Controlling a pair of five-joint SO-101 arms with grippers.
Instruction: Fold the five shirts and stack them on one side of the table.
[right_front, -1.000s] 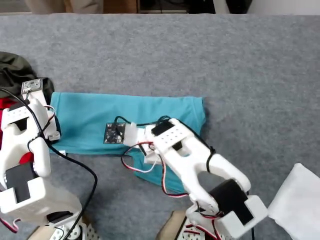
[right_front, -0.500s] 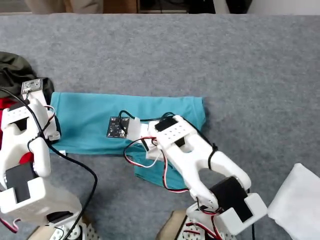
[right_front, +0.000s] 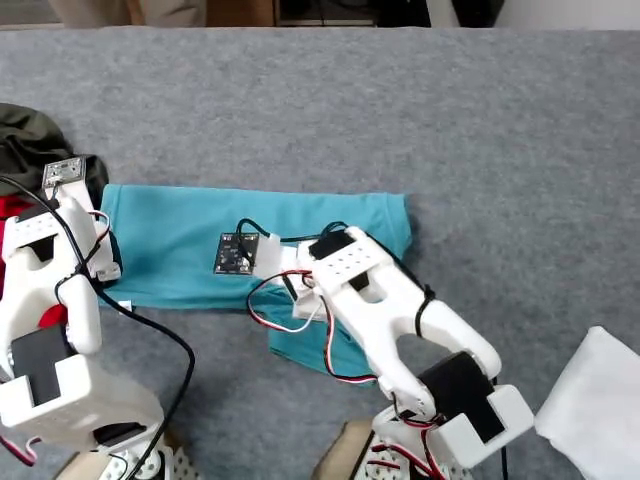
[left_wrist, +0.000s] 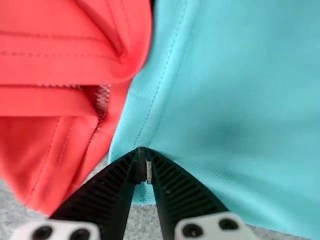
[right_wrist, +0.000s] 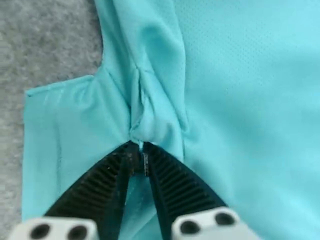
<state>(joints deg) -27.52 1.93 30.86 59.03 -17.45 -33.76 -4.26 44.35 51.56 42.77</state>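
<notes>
A teal shirt (right_front: 200, 225) lies spread flat at the table's centre-left. My left gripper (right_front: 106, 266) sits at its left edge, next to a red shirt (right_front: 12, 208). In the left wrist view that gripper (left_wrist: 144, 170) is shut on the hem of the teal shirt (left_wrist: 235, 85), with the red shirt (left_wrist: 60, 75) right beside it. My right gripper (right_front: 292, 298) is at the shirt's near edge, by the sleeve. In the right wrist view it (right_wrist: 139, 157) is shut on a bunched fold of the teal shirt (right_wrist: 240, 100).
A dark green garment (right_front: 30, 145) is heaped at the far left. A white cloth (right_front: 595, 400) lies at the near right corner. The grey table (right_front: 500, 150) is bare across its back and right side.
The right arm has shifted a little to the right, drawing the teal sleeve fold with it. The left arm has stayed in place.
</notes>
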